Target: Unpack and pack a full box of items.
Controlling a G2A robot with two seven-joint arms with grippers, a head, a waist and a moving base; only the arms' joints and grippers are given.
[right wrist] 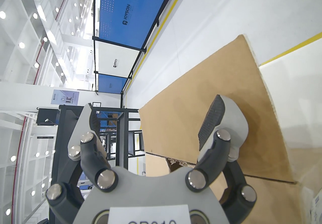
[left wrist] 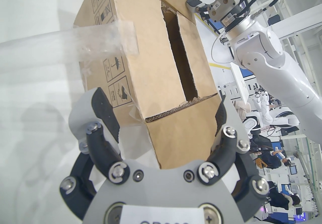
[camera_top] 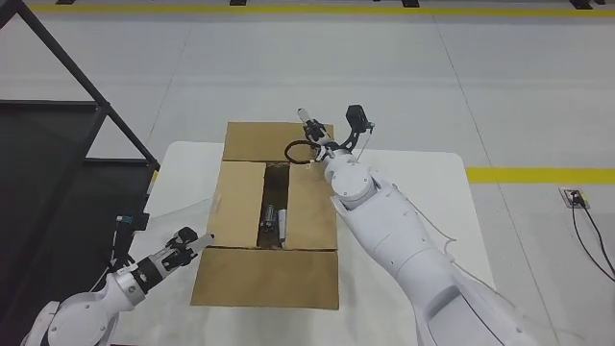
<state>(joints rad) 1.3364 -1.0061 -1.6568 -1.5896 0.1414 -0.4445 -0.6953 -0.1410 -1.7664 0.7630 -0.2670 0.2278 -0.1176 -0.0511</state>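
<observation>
A brown cardboard box (camera_top: 237, 204) stands on the white table (camera_top: 423, 183) with its far and near flaps folded out flat. The two inner flaps leave a narrow gap where a dark bottle-like item (camera_top: 271, 218) and a white item show. My right gripper (camera_top: 330, 123) hangs open over the far flap (right wrist: 201, 79), with nothing between its fingers (right wrist: 216, 114). My left gripper (camera_top: 195, 242) is open at the box's near left corner; in its own view the box (left wrist: 151, 33) sits just beyond my left gripper (left wrist: 161, 106). A strip of clear tape (left wrist: 108, 36) hangs off the box's side.
A black metal rack (camera_top: 58, 154) stands close to the table's left side. Bare table lies right of the box. A yellow line (camera_top: 538, 174) crosses the floor to the right, and a cable (camera_top: 586, 231) lies there.
</observation>
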